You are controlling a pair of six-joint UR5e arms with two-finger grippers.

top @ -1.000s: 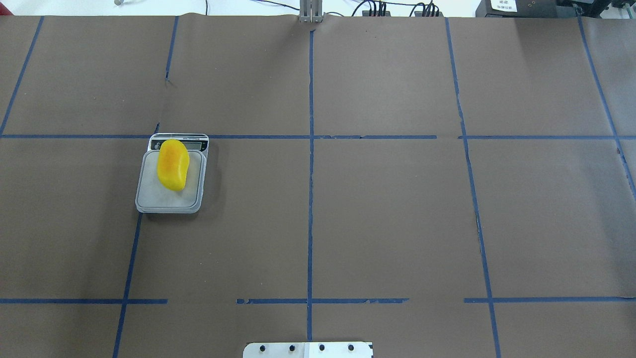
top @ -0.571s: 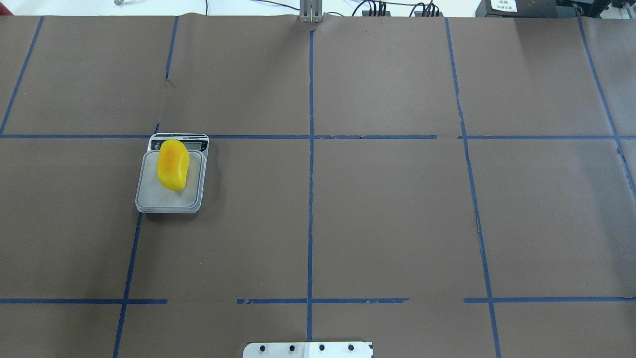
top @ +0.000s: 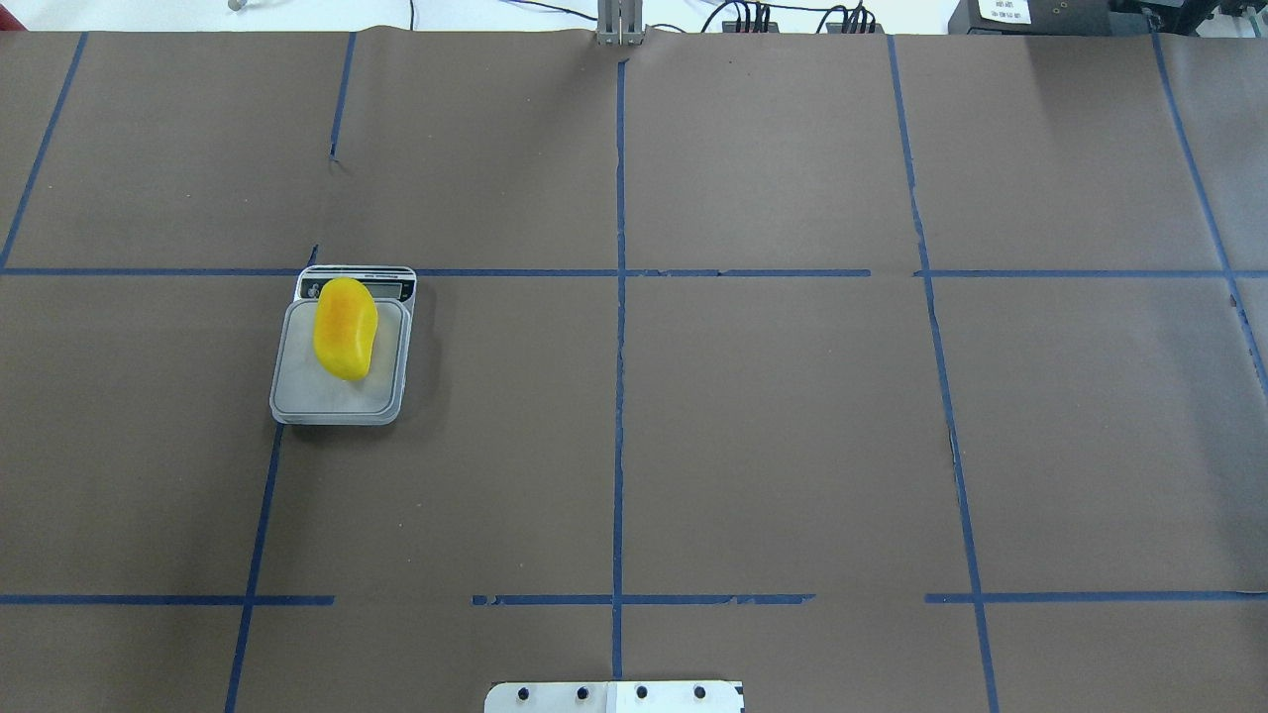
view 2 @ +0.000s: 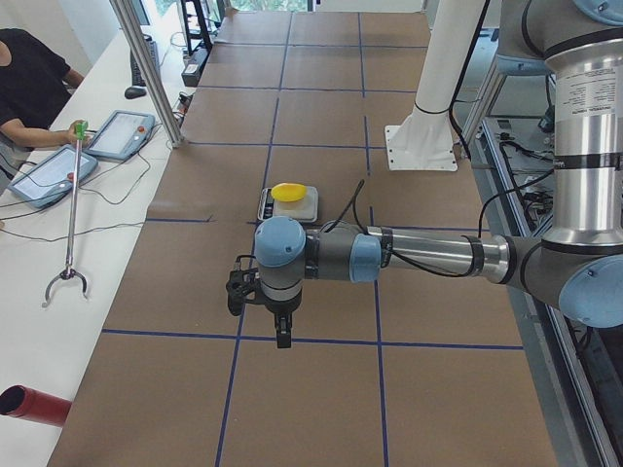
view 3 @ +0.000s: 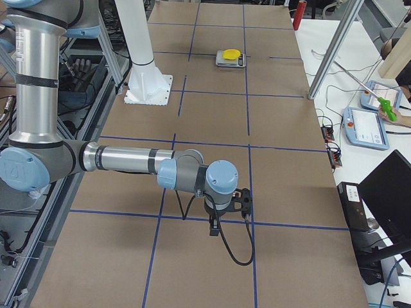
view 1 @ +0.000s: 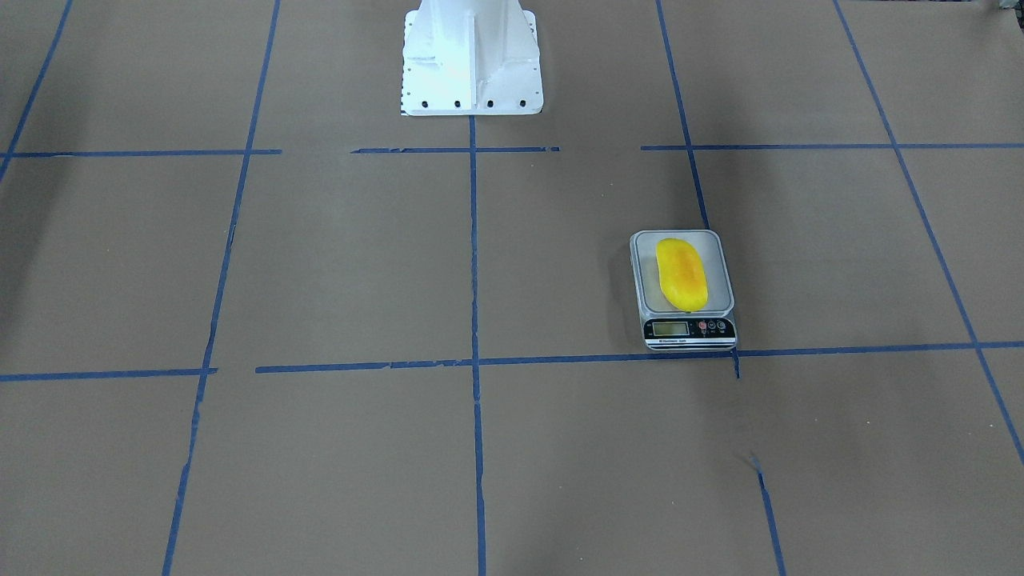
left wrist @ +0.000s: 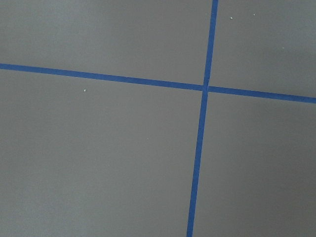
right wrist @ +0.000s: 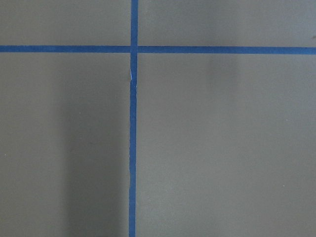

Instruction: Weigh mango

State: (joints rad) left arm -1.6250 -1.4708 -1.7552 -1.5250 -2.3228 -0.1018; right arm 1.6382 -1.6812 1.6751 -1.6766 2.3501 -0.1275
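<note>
Table [top: 773,426]: brown paper, blue tape grid. Left arm [view 2: 428,255]: forearm level over the table, left gripper [view 2: 261,306] hanging down near a tape crossing, well apart from the scale [top: 337,398]. Right arm [view 3: 125,159] has the same pose, right gripper [view 3: 228,208] down. Can't tell whether either one is spread or closed. Scale is on the robot's left half. Mango [top: 345,329] lies lengthwise on its platform, narrower than the platform. It's glossy bright yellow with an orange blush on top.

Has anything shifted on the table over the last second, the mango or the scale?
Nothing visibly changed in the overhead view. The mango lies on the scale platform in the same spot and at the same angle as before.
</note>
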